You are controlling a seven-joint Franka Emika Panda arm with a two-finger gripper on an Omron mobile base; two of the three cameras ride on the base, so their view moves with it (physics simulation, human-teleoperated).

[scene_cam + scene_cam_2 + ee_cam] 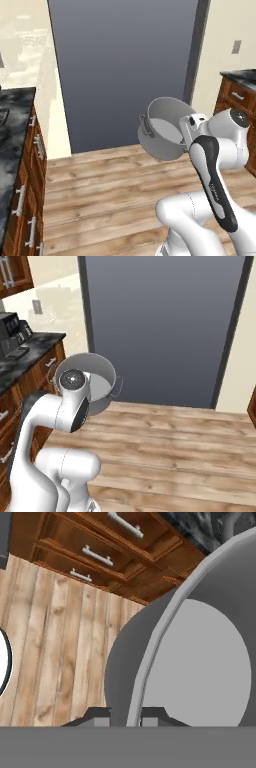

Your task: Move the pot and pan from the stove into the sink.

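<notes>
The silver-grey pot hangs tilted in the air above the wooden floor, its pale inside facing the cameras. In the right base view the pot sits just behind my arm's wrist. My gripper is shut on the pot's rim, one fingertip on the outside of the wall and the other inside. The pan and the stove are out of view. I cannot tell whether a dark patch at the left edge of the counter belongs to the sink.
A black-and-white marbled counter over brown drawers runs along the left. Another cabinet stands at the right. A coffee machine sits on the counter. A tall dark grey panel fills the back. Wooden floor lies open ahead.
</notes>
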